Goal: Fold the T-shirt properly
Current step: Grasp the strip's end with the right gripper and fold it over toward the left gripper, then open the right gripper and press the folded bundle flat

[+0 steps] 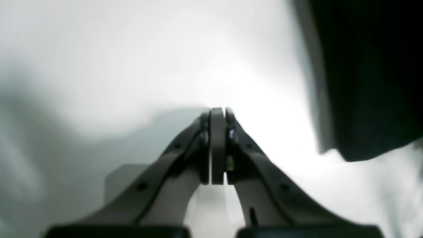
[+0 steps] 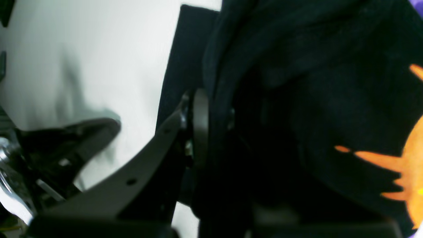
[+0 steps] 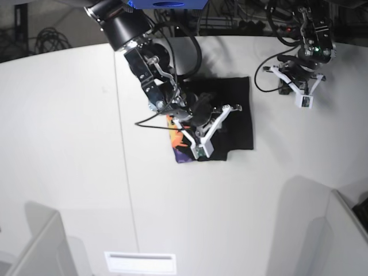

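The right pincer [image 2: 211,122] is squeezed tight on a thick fold of the shirt [image 3: 230,109]. In the right wrist view, black cloth is bunched between its two jaws. The pincer is held well above the front part of the shirt, near the bright sun print [image 3: 179,142].

The shirt lies in the middle of the white table [image 3: 69,144]. It is already a small, dark, nearly square bundle, so I think most of the folding is done. The front edge still looks lumpy, and the orange and purple print peeks out at the front left corner. I think what is left is to lay this last fold down flat, let go, and smooth the edges.

The left pincer [image 1: 218,114] is closed with nothing in it. It hangs over bare table off to the side of the shirt, well apart from it in the base view. A black edge shows at the side of its camera view.

Grey dividers [image 3: 40,247] stand at the near corners of the table, far from the shirt. Nothing sits close to the shirt. Only the right arm itself covers part of it.
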